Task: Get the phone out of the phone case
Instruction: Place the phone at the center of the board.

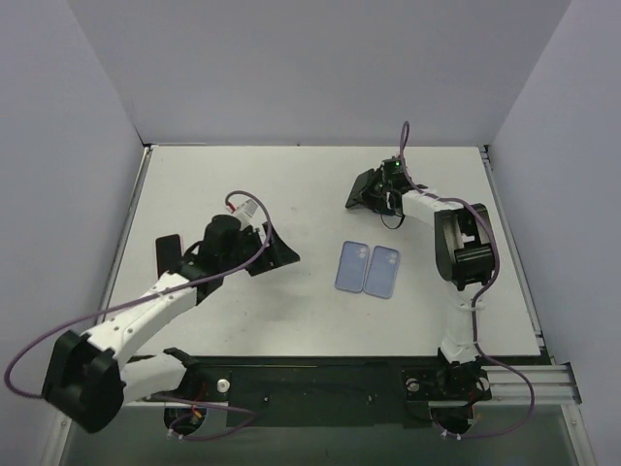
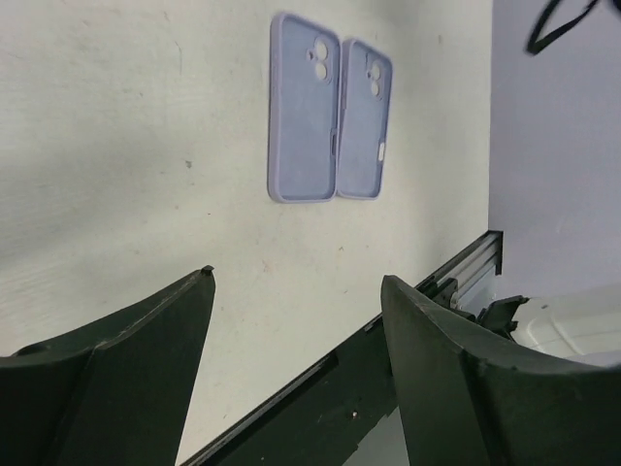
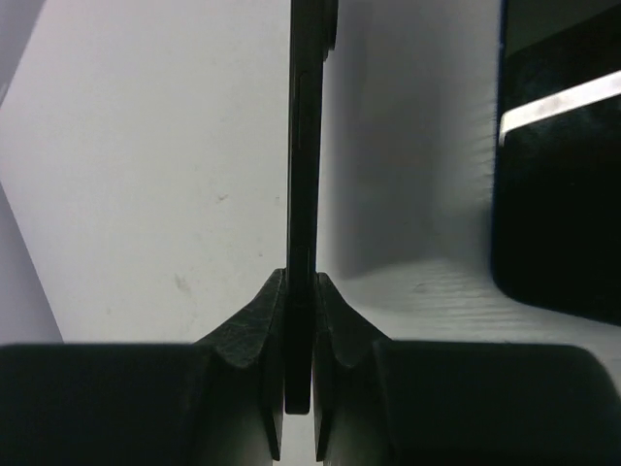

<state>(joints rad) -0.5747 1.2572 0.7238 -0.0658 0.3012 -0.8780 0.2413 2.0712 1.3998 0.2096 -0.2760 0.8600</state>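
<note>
top view: my right gripper [image 1: 374,194] sits toward one o'clock on the table [image 1: 243,184], and my left gripper [image 1: 279,254] toward nine o'clock. between them, near the centre, two lavender cases lie flat and side by side, long edges touching or nearly so: case a [image 1: 351,266] on the nine o'clock side and case b [image 1: 384,271] on the three o'clock side.

right wrist view: the fingers of my right gripper [image 3: 299,291] are clamped on a thin dark slab seen edge-on, which i take to be the phone [image 3: 309,146]. it stands upright and runs from the pads toward twelve o'clock. a dark glossy panel [image 3: 558,175] fills the three o'clock edge; i cannot tell what it is.

left wrist view: the fingers of my left gripper [image 2: 298,279] are spread wide apart and hold nothing. case a [image 2: 304,107] and case b [image 2: 364,121] lie ahead at twelve o'clock, well clear of the fingertips, each showing camera cut-outs. i cannot tell whether either one has anything in it.

progress, as a judgement: the separation appears done, since the phone is in my right grip, apart from both cases. what seems left is to lay the phone down on the table and release it. a dark flat object [image 1: 170,250] beside my left arm at nine o'clock is unidentified.
</note>
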